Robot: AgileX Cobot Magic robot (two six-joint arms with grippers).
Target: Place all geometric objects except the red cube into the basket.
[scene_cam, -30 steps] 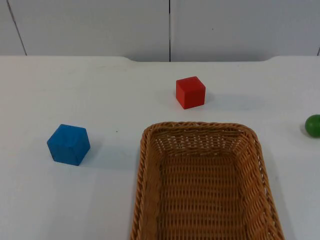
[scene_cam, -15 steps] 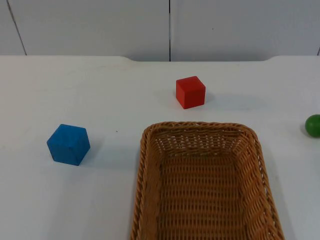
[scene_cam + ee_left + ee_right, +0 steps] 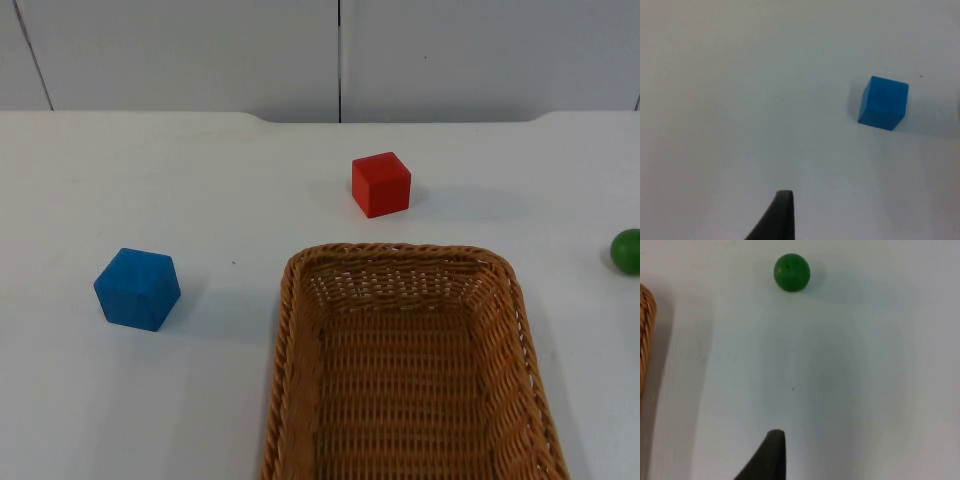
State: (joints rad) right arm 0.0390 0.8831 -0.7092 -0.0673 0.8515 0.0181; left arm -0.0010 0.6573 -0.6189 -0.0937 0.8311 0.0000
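Tabletop: the white tabletop point(image 3: 120, 400) runs back to the grey partition wall point(image 3: 200, 60); wide bare surface lies to the left of and behind the basket.
Basket: the rectangular woven wicker basket point(image 3: 300, 400) sits at the near middle of the tabletop, its long axis running from near to far; its near end is cut off by the picture's lower edge. Nothing lies inside it. A part of its rim point(image 3: 644, 335) shows in the right wrist view.
Blue cube: the blue wooden cube point(image 3: 137, 288) stands on the tabletop to the left of the basket, apart from it, turned so that one corner points toward the camera. Open surface lies on all its sides. It also shows in the left wrist view point(image 3: 883, 102).
Red cube: the red cube point(image 3: 381, 184) stands behind the basket's far rim, apart from it, slightly turned.
Green ball: the small green ball point(image 3: 627, 250) lies at the right edge of the top view, to the right of the basket and apart from it; in the right wrist view point(image 3: 792, 272) bare tabletop surrounds it.
Left gripper: one black fingertip point(image 3: 777, 217) hangs over bare tabletop, well apart from the blue cube; I cannot tell whether it is open or closed.
Right gripper: one black fingertip point(image 3: 767, 457) hangs over bare tabletop, well apart from the green ball; its state cannot be told either.
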